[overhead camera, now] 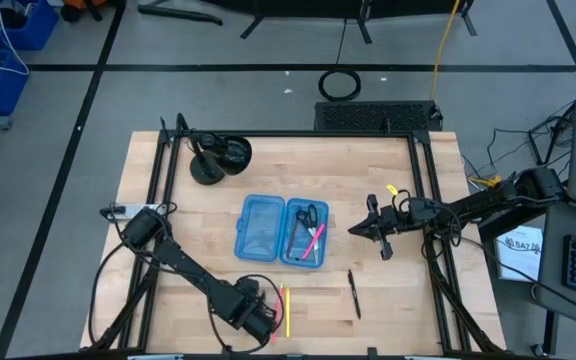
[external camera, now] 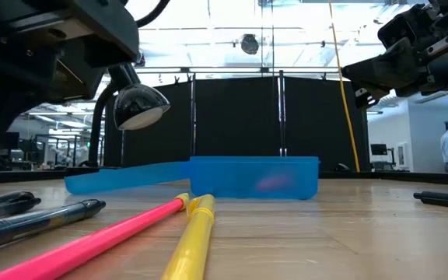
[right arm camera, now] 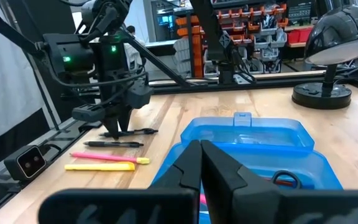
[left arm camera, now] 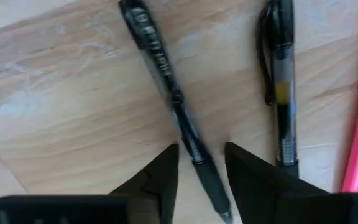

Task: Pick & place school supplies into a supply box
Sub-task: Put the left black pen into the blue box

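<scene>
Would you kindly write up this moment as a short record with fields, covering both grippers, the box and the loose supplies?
left gripper: low over the table's near edge, open fingers either side of a black pen
right gripper: shut, holding nothing, hovering right of the box
supply box: open flat at table centre
in the box: scissors and a pink pen in its right half
loose near left gripper: second black pen, pink pen, yellow pen
loose apart: black pen to the right
lamp: black, back left
</scene>
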